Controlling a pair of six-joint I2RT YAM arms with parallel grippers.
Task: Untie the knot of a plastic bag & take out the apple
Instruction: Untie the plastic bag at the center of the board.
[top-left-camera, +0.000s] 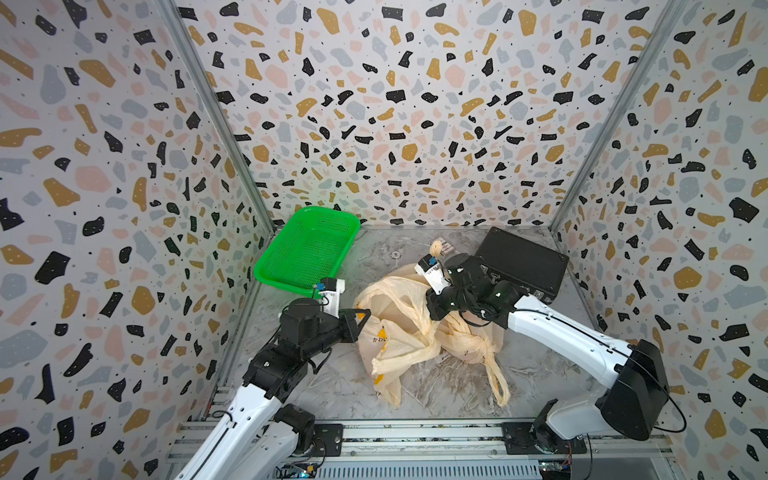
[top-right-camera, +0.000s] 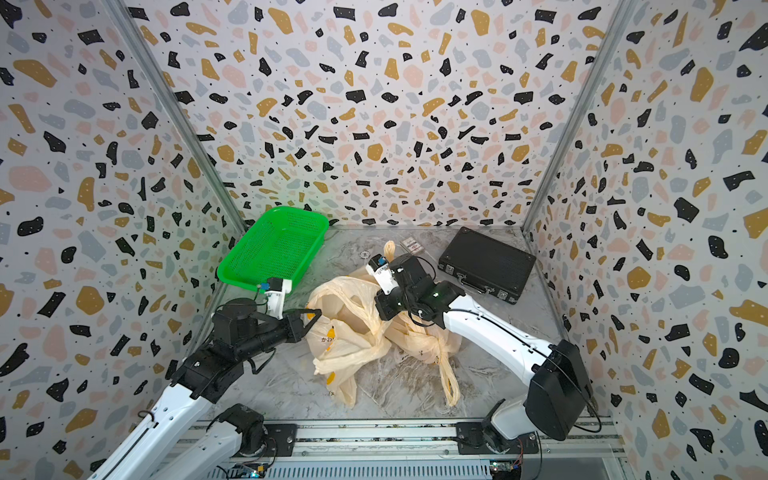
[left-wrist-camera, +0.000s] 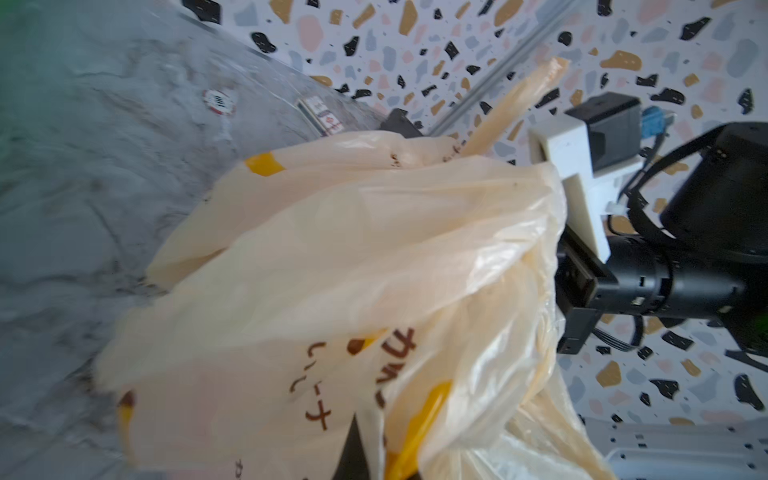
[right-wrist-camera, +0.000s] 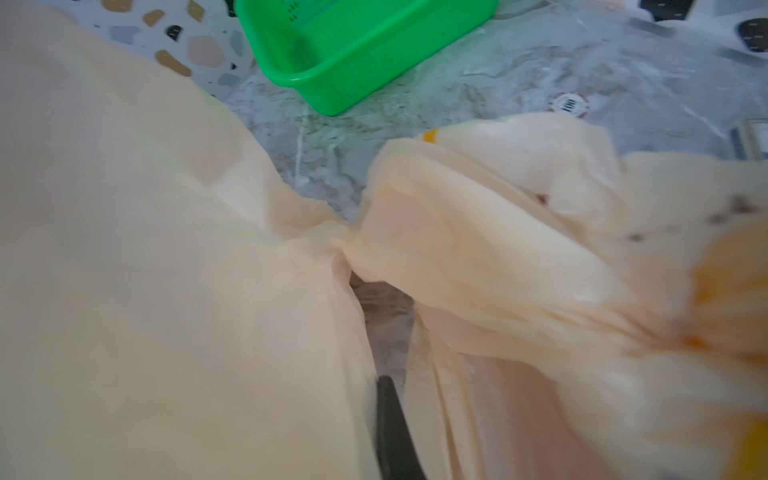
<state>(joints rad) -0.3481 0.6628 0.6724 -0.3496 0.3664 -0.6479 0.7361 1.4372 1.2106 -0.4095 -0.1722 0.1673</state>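
Observation:
A pale cream plastic bag (top-left-camera: 399, 328) (top-right-camera: 353, 332) with brown and yellow print lies crumpled mid-table. A knotted twist (top-left-camera: 478, 347) sits on its right part, with a handle loop trailing toward the front. My left gripper (top-left-camera: 362, 316) (top-right-camera: 312, 316) is shut on the bag's left edge; in the left wrist view the film (left-wrist-camera: 332, 257) runs down into the dark fingers (left-wrist-camera: 353, 453). My right gripper (top-left-camera: 430, 309) (top-right-camera: 381, 307) is shut on the bag's upper right. Film (right-wrist-camera: 166, 291) lies on both sides of its dark finger (right-wrist-camera: 390, 432). The apple is hidden.
A green mesh basket (top-left-camera: 307, 249) leans at the back left, close behind the left wrist. A black case (top-left-camera: 521, 262) lies at the back right beside the right arm. A small card pack (top-left-camera: 446, 248) and a round chip (top-left-camera: 395, 254) lie behind the bag.

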